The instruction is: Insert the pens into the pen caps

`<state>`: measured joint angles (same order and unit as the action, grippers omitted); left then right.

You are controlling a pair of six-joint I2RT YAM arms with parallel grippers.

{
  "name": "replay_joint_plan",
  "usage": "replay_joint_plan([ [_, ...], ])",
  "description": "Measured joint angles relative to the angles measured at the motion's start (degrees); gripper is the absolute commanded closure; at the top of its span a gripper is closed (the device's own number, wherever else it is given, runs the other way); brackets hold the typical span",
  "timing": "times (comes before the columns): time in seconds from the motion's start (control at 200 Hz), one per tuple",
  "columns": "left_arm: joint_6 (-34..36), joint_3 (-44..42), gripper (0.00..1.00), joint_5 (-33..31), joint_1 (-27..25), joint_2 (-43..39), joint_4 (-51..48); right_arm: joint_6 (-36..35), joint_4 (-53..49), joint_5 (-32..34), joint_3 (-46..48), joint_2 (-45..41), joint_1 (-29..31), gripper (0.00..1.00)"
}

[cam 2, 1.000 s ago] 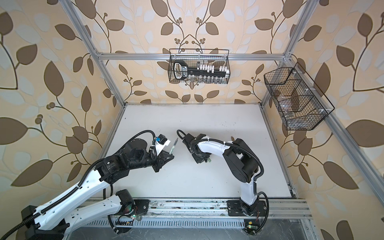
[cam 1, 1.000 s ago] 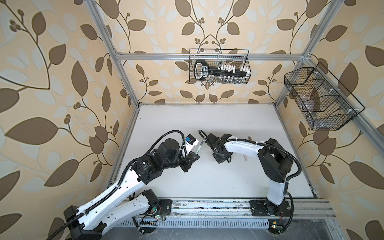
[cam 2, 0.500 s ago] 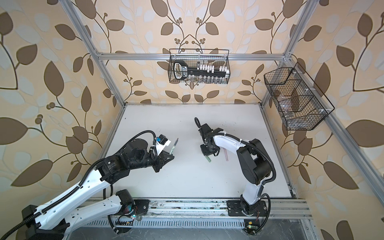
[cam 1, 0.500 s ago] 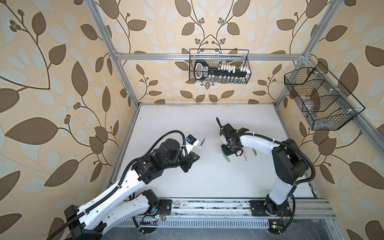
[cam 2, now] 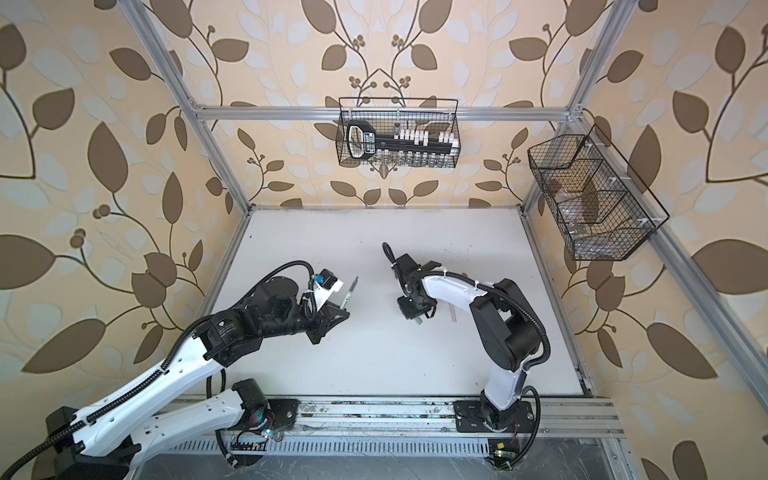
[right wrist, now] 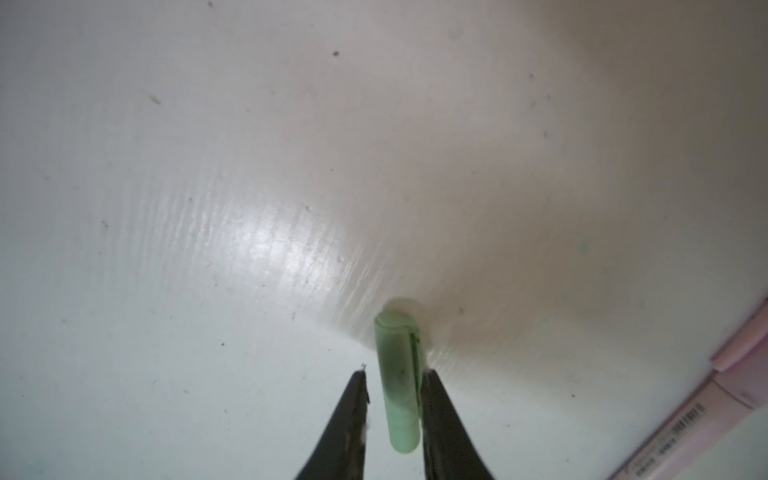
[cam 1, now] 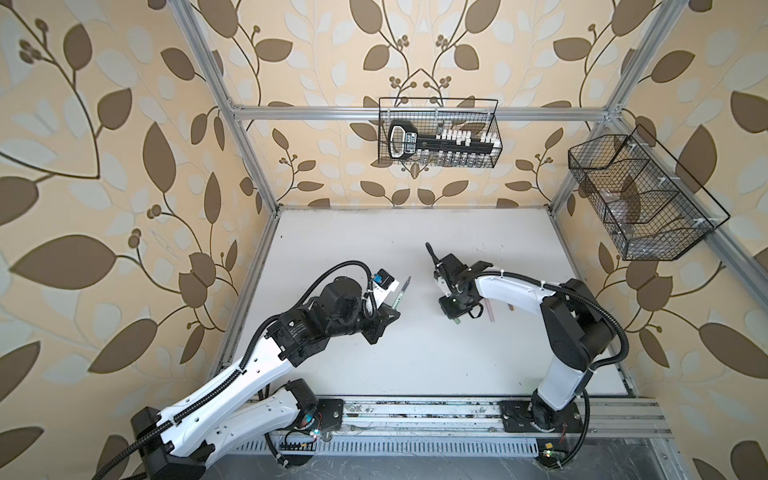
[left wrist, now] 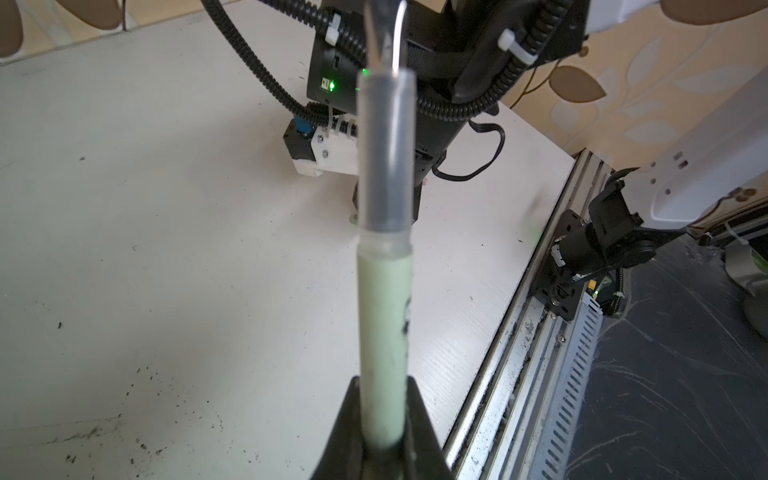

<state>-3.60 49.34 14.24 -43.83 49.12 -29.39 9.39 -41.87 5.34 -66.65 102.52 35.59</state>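
Left end effector (left wrist: 383, 382) clamps the sage-green pen (left wrist: 384, 311), grey tip outward; right end effector (right wrist: 395, 374) straddles the green cap (right wrist: 400, 399).

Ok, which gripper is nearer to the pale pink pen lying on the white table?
Right. The right gripper, open around a sage green cap, hovers just beside the pale pink pen; the left gripper, clamping a sage green pen, is farther off across the white table.
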Motion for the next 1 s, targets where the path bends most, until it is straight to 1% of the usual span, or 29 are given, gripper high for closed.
replay_joint_plan([
  [0.175,0.00,0.00,1.00,0.00,0.00,-0.11,0.00,0.85,-1.38,5.68,-1.07,0.04,2.75,0.75],
  [0.445,0.00,0.00,1.00,0.00,0.00,-0.81,0.02,1.09,-2.14,9.25,-1.09,3.13,3.78,0.78],
  [0.715,-0.02,0.00,1.00,0.00,0.00,-0.81,0.02,1.05,-2.47,10.95,-2.29,4.26,5.55,0.79],
  [1.0,-0.02,0.00,1.00,0.00,0.00,-0.81,0.02,0.17,-2.49,10.78,-2.49,5.53,5.27,0.79],
])
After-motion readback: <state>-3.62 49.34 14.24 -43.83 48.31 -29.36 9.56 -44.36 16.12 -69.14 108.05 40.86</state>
